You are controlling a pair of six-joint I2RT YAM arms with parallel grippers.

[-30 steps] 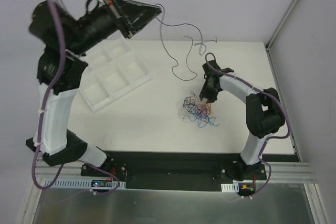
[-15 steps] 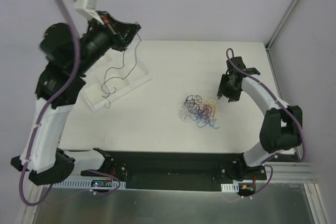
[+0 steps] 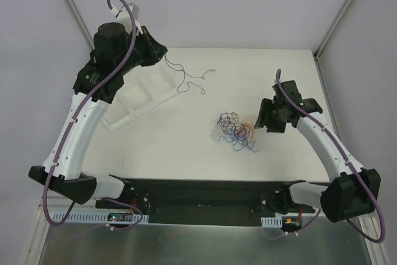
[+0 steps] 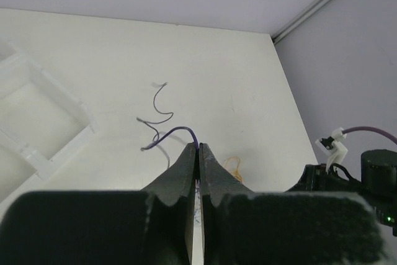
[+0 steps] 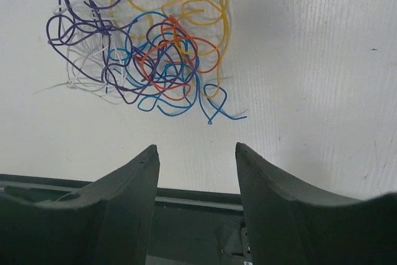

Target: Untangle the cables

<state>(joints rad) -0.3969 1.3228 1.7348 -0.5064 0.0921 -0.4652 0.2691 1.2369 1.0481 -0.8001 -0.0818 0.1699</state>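
A tangle of cables in purple, blue, orange, red, yellow and white lies right of the table's middle, and it fills the top left of the right wrist view as the same tangle. My right gripper is open just right of the tangle, and nothing sits between the spread fingers of this right gripper. My left gripper is at the back left, shut on one thin purple cable. This cable curls out from the tips of the left gripper and trails over the table.
A clear plastic compartment tray lies at the back left under the left arm, and its corner shows in the left wrist view. A black base rail runs along the near edge. Walls close the back and the right side.
The left arm has swung down from high up, over the tray, carrying the single cable, which now trails onto the table. The right gripper has opened and drawn back right from the tangle.
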